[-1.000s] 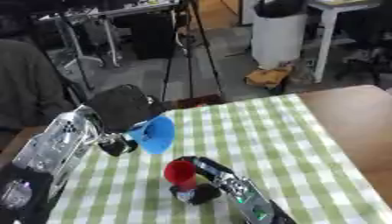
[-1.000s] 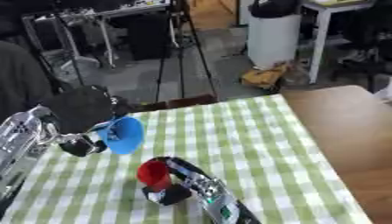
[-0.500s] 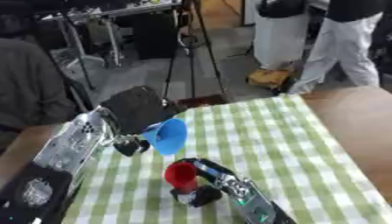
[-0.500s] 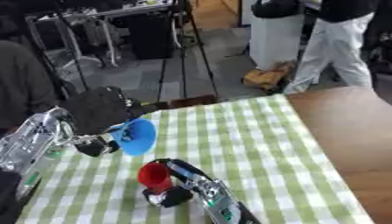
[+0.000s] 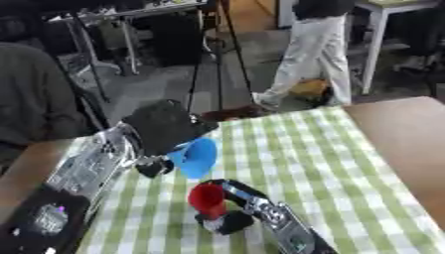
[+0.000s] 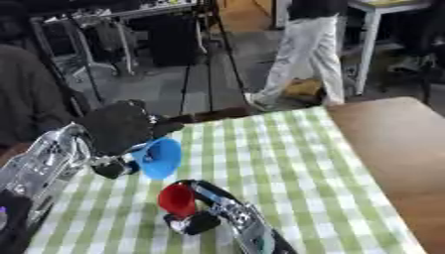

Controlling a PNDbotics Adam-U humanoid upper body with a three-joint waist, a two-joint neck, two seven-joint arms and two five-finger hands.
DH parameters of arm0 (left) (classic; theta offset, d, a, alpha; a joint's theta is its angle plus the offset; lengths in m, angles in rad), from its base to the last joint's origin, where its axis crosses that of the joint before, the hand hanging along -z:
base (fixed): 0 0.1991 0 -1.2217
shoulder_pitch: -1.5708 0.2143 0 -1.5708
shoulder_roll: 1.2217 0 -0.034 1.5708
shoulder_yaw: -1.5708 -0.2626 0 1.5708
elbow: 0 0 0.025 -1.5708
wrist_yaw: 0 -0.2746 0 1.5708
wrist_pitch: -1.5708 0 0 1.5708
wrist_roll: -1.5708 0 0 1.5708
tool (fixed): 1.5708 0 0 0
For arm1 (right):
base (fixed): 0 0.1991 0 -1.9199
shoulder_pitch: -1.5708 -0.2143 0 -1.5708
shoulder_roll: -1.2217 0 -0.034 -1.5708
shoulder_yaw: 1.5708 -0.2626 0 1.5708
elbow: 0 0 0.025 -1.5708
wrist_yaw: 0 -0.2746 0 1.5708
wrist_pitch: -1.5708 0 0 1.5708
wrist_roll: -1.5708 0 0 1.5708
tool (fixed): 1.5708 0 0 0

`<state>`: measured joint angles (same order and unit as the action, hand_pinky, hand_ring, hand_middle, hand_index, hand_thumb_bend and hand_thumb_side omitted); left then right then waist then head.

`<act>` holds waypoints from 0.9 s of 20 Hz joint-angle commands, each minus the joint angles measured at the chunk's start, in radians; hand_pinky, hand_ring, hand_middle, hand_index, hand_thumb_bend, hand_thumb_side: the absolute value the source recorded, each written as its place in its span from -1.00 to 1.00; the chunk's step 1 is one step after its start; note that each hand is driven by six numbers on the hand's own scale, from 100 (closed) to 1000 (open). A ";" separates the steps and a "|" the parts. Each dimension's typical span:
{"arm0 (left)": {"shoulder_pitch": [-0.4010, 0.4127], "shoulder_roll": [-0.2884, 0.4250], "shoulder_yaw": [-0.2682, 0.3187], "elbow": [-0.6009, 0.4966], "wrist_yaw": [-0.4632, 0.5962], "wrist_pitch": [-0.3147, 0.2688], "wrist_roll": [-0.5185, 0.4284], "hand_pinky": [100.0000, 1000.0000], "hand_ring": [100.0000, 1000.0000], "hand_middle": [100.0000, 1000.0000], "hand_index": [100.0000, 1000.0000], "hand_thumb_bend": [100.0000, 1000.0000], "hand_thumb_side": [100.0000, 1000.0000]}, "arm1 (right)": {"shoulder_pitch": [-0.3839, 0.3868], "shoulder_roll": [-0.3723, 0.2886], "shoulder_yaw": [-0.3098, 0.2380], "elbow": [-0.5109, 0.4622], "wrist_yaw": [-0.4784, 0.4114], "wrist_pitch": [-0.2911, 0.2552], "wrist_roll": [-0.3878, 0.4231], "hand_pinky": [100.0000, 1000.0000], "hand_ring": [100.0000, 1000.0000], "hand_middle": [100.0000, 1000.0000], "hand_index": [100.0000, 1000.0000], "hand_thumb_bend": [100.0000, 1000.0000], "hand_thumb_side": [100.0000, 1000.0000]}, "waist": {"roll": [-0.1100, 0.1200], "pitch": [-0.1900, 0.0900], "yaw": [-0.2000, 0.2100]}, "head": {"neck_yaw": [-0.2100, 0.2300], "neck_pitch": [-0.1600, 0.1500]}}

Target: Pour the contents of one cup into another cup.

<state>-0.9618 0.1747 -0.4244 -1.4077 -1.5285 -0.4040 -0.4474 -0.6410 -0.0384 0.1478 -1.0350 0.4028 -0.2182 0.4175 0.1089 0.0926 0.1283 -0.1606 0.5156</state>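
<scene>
A wooden table (image 5: 402,134) carries the work, its brown top bare along the right side. A green-and-white checked cloth (image 5: 295,158) lies flat on it, covering the middle and left and reaching the far edge. A strip of bare wood also shows at the left edge.

The left hand (image 5: 165,130) is showing as a bulky matte black mass, its dark fingers (image 5: 155,168) ending in rounded black tips. Behind it the left forearm (image 5: 87,166) is gleaming silver, ribbed and patterned with small dark marks, and is widening into a black segment carrying a round silver joint with a small purple spot. The right hand (image 5: 228,221) is appearing black, and its slim forearm (image 5: 278,223) is showing black with silver plates and dark insets.
</scene>
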 commanded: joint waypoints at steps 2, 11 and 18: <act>-0.030 0.003 -0.006 -0.005 -0.031 -0.009 0.017 0.41 -0.37 -0.68 0.06 -0.08 -1.00 | -0.017 0.003 -0.003 -0.021 -0.002 0.003 -0.002 0.58 0.56 0.31 0.61 -0.85 -0.88 | -0.003 -0.013 -0.001 | 0.001 -0.005; -0.029 0.002 -0.012 -0.006 -0.075 -0.013 0.041 0.42 -0.39 -0.70 0.05 -0.05 -1.00 | -0.016 0.003 -0.005 -0.021 -0.002 0.006 -0.005 0.58 0.56 0.30 0.61 -0.86 -0.88 | -0.001 -0.014 -0.002 | -0.001 -0.002; -0.032 0.000 -0.018 -0.013 -0.121 -0.016 0.062 0.44 -0.40 -0.72 0.05 0.01 -1.00 | -0.017 0.003 -0.004 -0.022 -0.002 0.007 -0.006 0.58 0.56 0.30 0.60 -0.86 -0.88 | 0.002 -0.014 -0.003 | -0.001 -0.001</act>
<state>-0.9676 0.1669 -0.4472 -1.4051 -1.6380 -0.4207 -0.3935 -0.6410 -0.0384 0.1474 -1.0353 0.4027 -0.2117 0.4136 0.1133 0.0926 0.1242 -0.1607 0.5161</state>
